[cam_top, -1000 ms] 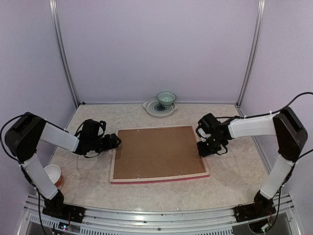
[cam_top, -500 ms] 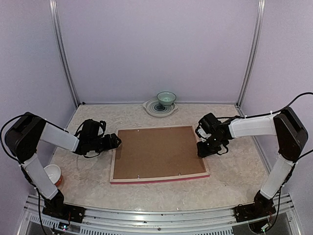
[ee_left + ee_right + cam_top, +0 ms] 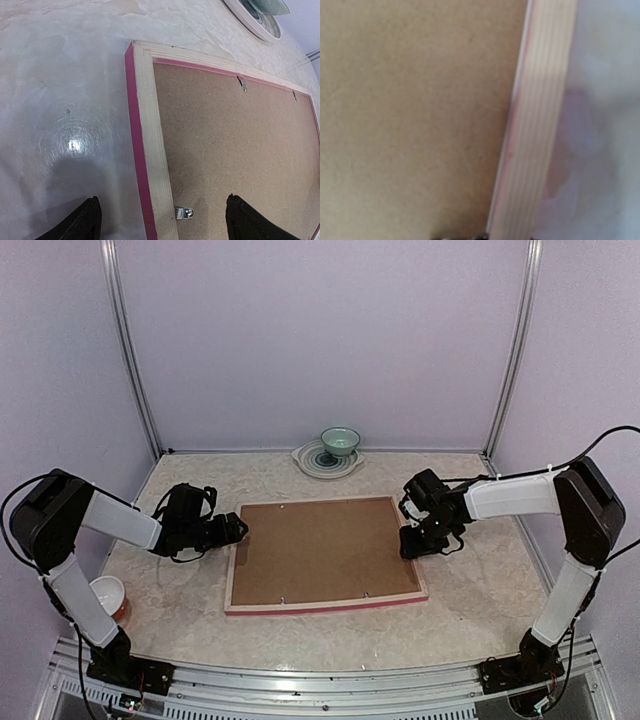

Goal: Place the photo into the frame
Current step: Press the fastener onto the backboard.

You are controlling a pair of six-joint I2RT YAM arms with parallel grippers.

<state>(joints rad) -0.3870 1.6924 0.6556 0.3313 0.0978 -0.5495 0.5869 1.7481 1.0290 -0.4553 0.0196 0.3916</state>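
Brown backing (image 3: 322,550) inside the frame (image 3: 330,602) — face-down, flat

We logged a brown hardboard backing (image 3: 320,550) lying flat mid-way across the marbled table (image 3: 470,610). At the far edge, a pale green bowl (image 3: 340,441) sat on a swirl-patterned plate (image 3: 304,456). A white bowl (image 3: 105,592) stood near the front-left corner.

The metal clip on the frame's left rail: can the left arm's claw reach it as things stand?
Probably yes. The left claw hangs open close to the pale rail of the frame, and in the wrist view the clip lies bare between its two fingers. Nothing covers it.
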